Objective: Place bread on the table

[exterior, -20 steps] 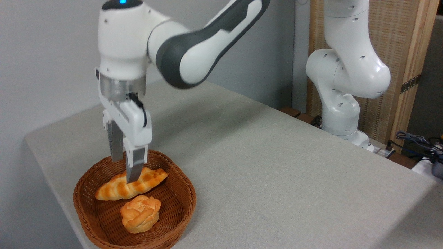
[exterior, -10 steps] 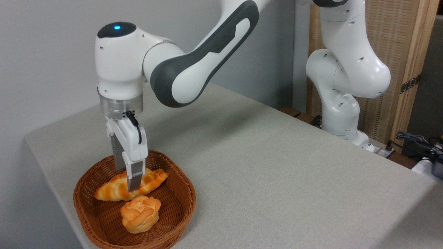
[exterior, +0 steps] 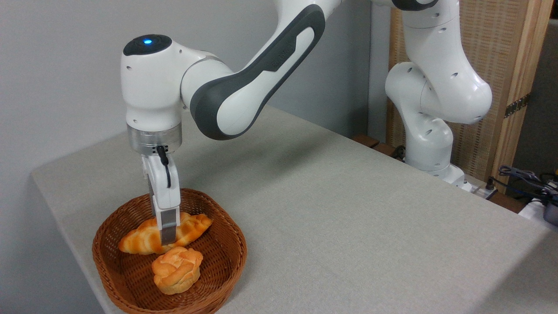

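The basket [exterior: 130, 279] sits at the table's [exterior: 348, 209] near-left corner, at about 8 o'clock in the view. The bread [exterior: 192, 226] lies across the basket's rear half, its long axis running from 8 o'clock up to 2 o'clock. The gripper [exterior: 166, 237] points straight down over the loaf's middle; only 1 finger [exterior: 168, 226] shows, in front of the bread, hiding the other, so whether the jaws grip the loaf cannot be told. A bun [exterior: 176, 270] rests at 5 o'clock from the fingertip, just beside the bread.
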`<state>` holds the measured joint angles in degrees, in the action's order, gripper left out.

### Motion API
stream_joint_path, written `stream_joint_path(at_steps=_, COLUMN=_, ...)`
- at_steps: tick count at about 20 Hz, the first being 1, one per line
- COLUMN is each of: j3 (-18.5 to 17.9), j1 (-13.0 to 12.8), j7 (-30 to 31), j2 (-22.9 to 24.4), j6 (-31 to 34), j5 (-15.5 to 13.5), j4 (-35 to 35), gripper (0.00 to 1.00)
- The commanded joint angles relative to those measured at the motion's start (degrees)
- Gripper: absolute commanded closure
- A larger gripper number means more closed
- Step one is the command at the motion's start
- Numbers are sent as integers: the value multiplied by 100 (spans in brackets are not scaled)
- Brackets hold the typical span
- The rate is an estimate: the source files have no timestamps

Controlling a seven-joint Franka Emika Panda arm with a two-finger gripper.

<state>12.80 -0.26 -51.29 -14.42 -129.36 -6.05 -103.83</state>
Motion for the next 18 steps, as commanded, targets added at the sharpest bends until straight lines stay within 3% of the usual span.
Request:
stream_joint_path(at_steps=1, j3=21, j1=35, j7=-180, j2=45, j6=-46, j5=288, j4=-76, gripper=14)
stream_joint_path(at_steps=2, j3=21, j1=35, j7=-189, j2=45, j6=-46, j5=297, j4=-67, gripper=35)
stream_joint_path(at_steps=3, j3=21, j1=35, j7=-189, j2=54, j6=-46, j5=288, j4=-67, gripper=49)
stream_joint_path(at_steps=6, j3=21, j1=35, j7=-189, j2=62, j6=-28, j5=288, j4=-67, gripper=73)
stream_joint_path(at_steps=18, j3=21, j1=35, j7=-364, j2=89, j6=51, j5=297, j4=-67, gripper=92)
